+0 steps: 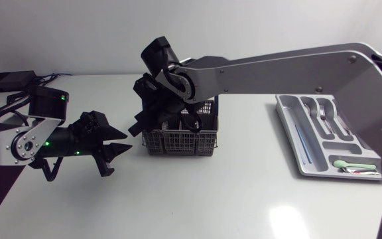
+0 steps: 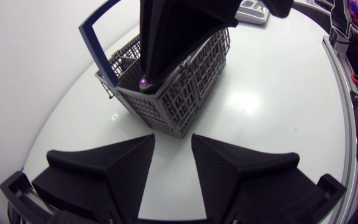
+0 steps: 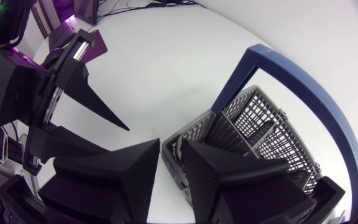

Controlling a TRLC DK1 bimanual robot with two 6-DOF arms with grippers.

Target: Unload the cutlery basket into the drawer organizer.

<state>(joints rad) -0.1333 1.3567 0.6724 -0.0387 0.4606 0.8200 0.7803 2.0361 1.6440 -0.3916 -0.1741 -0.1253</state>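
Observation:
The grey mesh cutlery basket (image 1: pixel 181 136) with a blue handle (image 3: pixel 303 74) stands mid-table. My right arm reaches across from the right, and its gripper (image 1: pixel 144 125) is down at the basket's left end. In the right wrist view its gripper (image 3: pixel 171 144) straddles the basket's corner wall (image 3: pixel 169 155), one finger inside and one outside, both pressed to it. I see no cutlery in the basket (image 2: pixel 179 93). My left gripper (image 1: pixel 120 151) hovers just left of the basket, open and empty (image 2: pixel 173 138). The grey drawer organizer (image 1: pixel 290 133) lies at the right.
Forks (image 1: pixel 323 109), a thin blue item (image 1: pixel 302 143) and a green spoon (image 1: pixel 347 164) lie in the organizer's compartments. A black box (image 1: pixel 8 81) with cables sits at the back left. Bare white tabletop stretches in front of the basket.

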